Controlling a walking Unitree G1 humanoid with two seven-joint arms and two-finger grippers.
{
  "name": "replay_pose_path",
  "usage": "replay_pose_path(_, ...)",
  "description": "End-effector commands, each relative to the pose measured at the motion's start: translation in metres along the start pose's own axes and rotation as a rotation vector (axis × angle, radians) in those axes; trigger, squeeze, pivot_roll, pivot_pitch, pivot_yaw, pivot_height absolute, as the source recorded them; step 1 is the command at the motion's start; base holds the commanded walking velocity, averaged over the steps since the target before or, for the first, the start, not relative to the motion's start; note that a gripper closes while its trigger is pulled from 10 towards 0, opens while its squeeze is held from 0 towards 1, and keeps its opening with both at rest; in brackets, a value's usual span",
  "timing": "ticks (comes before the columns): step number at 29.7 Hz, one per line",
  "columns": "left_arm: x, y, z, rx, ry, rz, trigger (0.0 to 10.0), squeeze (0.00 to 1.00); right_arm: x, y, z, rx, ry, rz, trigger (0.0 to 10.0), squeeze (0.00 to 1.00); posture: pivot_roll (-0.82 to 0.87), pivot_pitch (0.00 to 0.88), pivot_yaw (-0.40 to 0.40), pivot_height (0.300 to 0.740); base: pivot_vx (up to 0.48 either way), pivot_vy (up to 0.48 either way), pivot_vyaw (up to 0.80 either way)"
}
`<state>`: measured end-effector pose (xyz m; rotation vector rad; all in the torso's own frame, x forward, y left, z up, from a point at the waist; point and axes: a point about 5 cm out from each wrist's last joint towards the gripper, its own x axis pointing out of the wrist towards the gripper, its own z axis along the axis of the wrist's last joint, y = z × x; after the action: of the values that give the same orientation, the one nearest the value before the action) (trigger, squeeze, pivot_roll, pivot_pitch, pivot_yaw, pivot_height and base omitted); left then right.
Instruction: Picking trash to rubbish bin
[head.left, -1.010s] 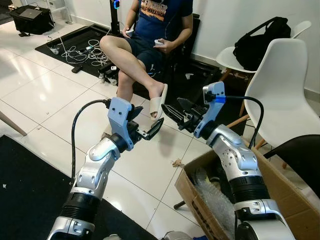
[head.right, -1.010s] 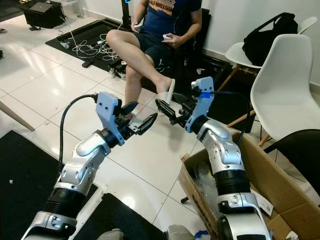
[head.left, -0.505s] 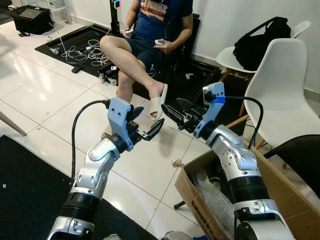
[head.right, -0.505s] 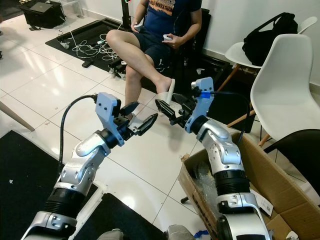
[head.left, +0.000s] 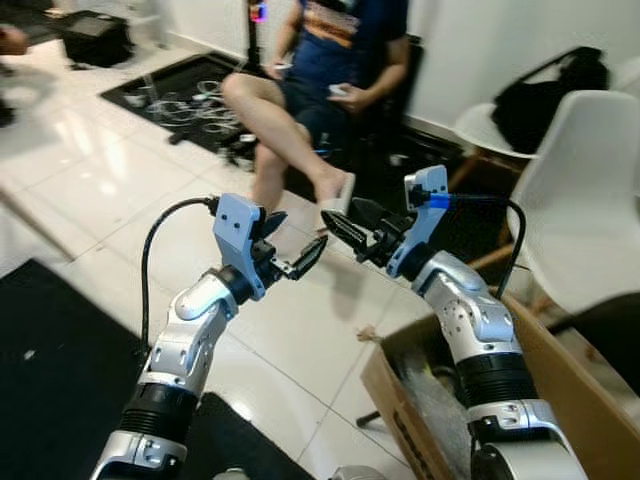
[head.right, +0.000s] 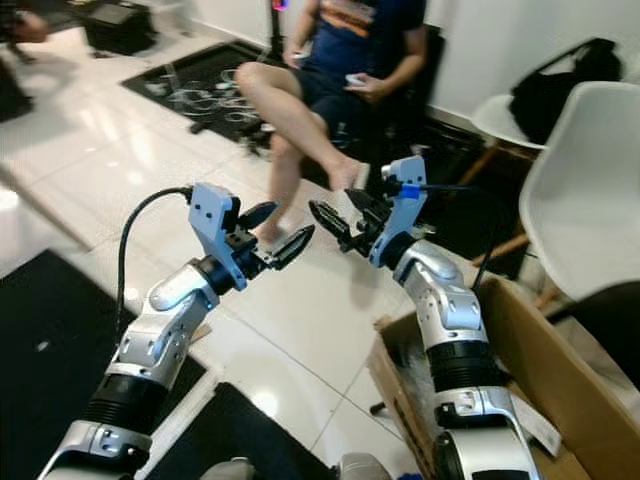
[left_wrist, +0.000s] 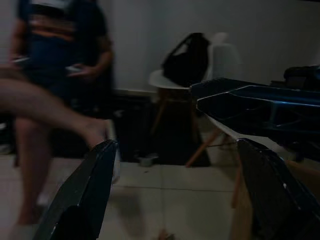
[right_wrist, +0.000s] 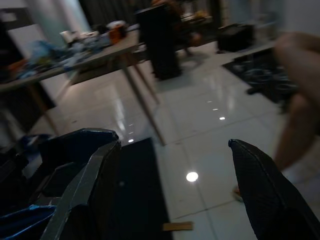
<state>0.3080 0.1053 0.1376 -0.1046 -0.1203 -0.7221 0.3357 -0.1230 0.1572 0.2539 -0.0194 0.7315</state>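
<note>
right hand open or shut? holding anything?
Open and empty. The right hand shows a wide gap between its two black fingers, with only floor visible between them; the head views agree.

A tiled home room: white chairs (head.left: 585, 190), floor cables (head.left: 190, 105), cluttered table (right_wrist: 90, 55).

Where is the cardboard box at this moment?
In the left eye view, the cardboard box stands on the floor at lower right, beside the robot's right arm and before the white chair.
</note>
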Motion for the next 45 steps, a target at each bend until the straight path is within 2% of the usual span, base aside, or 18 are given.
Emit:
replay_pose_path(1,-0.0005,0.0004,-0.0031,-0.003,0.011,-0.003,10.0,0.0,0.0007,0.0013,-0.0002,-0.016,0.002,0.012,10.0,0.0,-0.04,0.0,-0.039,0.74,0.0,0.0,0.78)
replay_pose_path(45,-0.0003,0.0,-0.0028,-0.004,0.012,0.002,10.0,0.0,-0.0004,0.0022,-0.0003,-0.02,0.002,0.028,10.0,0.0,-0.03,0.0,-0.039,0.74,0.0,0.0,0.78)
